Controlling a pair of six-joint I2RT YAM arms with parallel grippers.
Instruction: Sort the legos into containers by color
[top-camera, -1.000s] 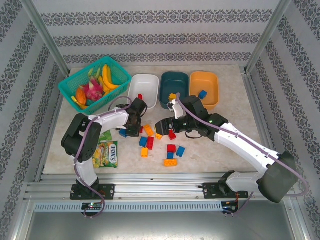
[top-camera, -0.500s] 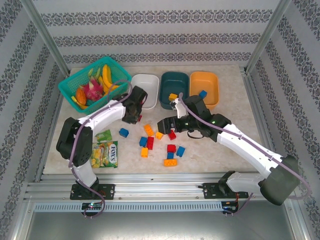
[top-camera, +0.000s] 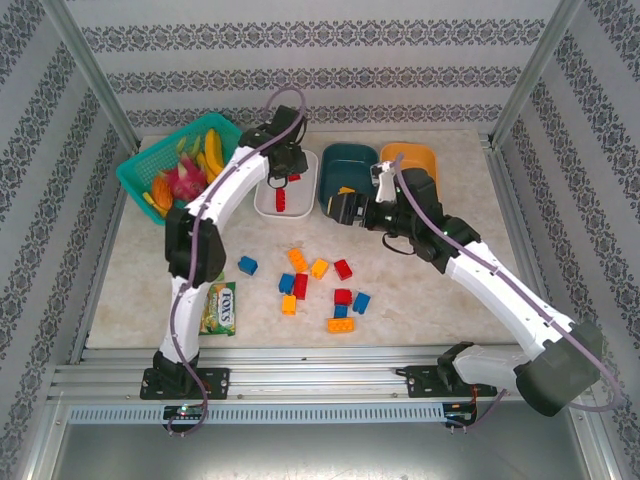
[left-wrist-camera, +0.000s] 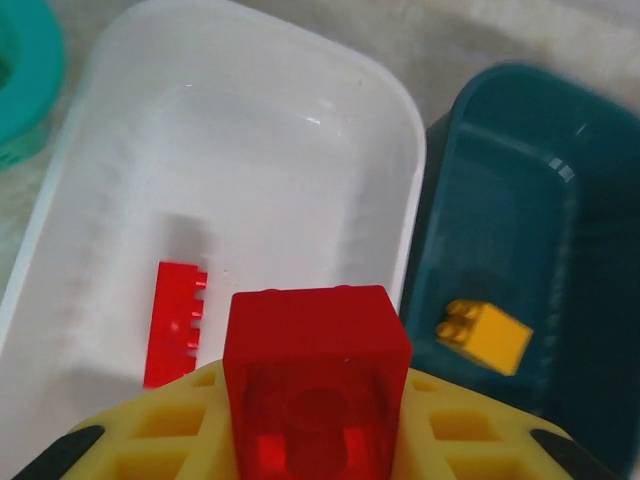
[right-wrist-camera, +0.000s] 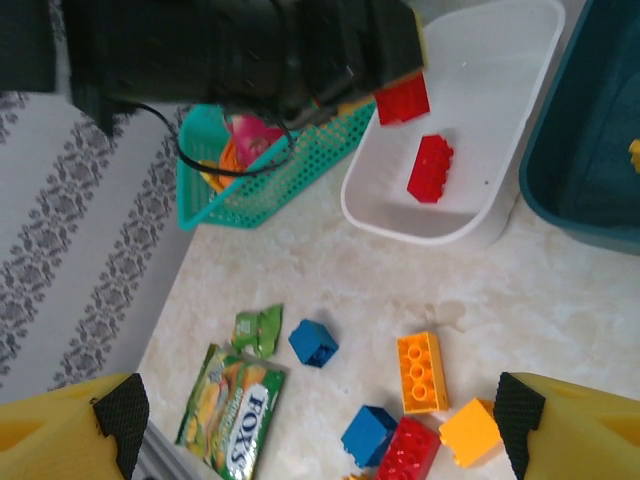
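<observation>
Beige marbled table (top-camera: 140, 270). Back left corner: teal lattice basket (top-camera: 140, 195). Right of it, a row along the back edge: white tub (top-camera: 303, 190), teal tub (top-camera: 345, 165), orange tub (top-camera: 415, 158), close side by side. Mid-table: loose legos (top-camera: 300, 286) scattered flat in red, blue, orange and yellow, about eleven. One blue lego (top-camera: 247, 265) sits a bit apart on the left. Front left: snack packet (top-camera: 222, 307) lying flat, with a small green packet (right-wrist-camera: 258, 330) just behind it.

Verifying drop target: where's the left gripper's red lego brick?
Top view, back left: left gripper holds the red brick over the white plastic tub, near a longer red brick inside.
</observation>
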